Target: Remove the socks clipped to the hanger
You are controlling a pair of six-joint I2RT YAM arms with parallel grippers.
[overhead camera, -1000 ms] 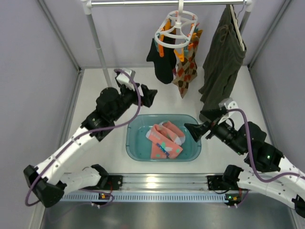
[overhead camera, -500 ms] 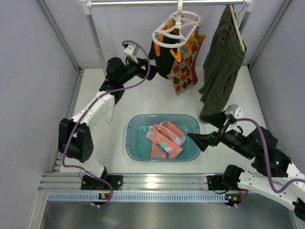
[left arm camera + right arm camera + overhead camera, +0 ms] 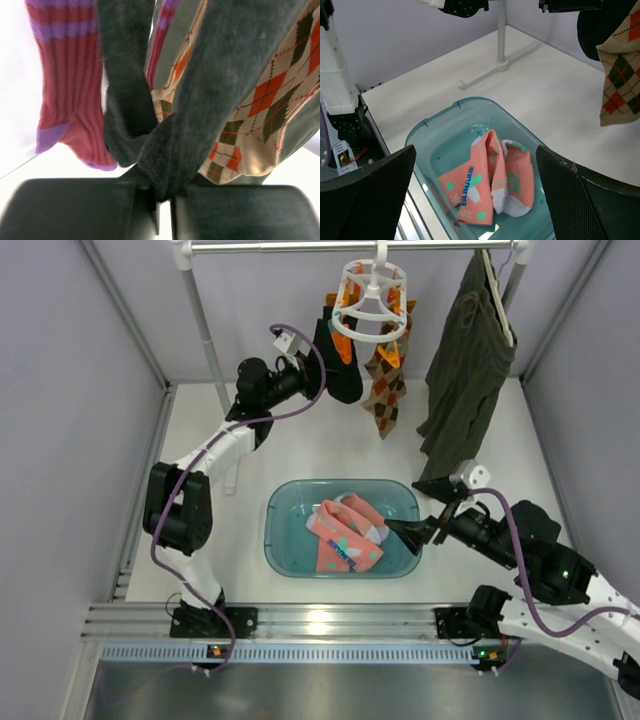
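**Hanger** [image 3: 370, 295]: a white ring with orange and teal clips, hooked on the rail [image 3: 350, 246]. All places below are given from it.

**Black sock** [image 3: 343, 375]: clipped at the hanger's left side and hanging straight below it. Your left fingers [image 3: 75, 210] are closed on its toe, with the fabric bunched between them. The grip is low on the sock, I judge so that a downward pull draws the cuff out of its clip.

**Argyle sock** [image 3: 385, 390]: clipped at the hanger's right side, touching the black sock in the left wrist view. Nothing holds it.

**Red ribbed sock with purple bands** [image 3: 65, 100]: hangs on the black sock's other side in the left wrist view. Nothing holds it.

**Pink socks** [image 3: 345, 535]: off the hanger, lying in the teal basin [image 3: 290, 550]. The basin sits on the counter [image 3: 300, 445], below the hanger and nearer to you, probably so a freed sock can be dropped straight in.

**Right fingers** [image 3: 365, 200]: spread wide and holding nothing. They hover by the basin's right rim, well below the hanger, apparently waiting.

**Olive garment** [image 3: 465, 370]: on the same rail, just right of the hanger. It is not yours to take.

**Room for moving**
- **Open side:** bare counter lies between the hanger and the basin, so you have room to pull down and toward you.
- **Tight sides:** the argyle sock presses against the black one, the garment hangs on the right, and the rack post [image 3: 205, 330] stands left of the hanger beside your left arm.
- **Risk:** the hanger may swing on its hook as you pull.
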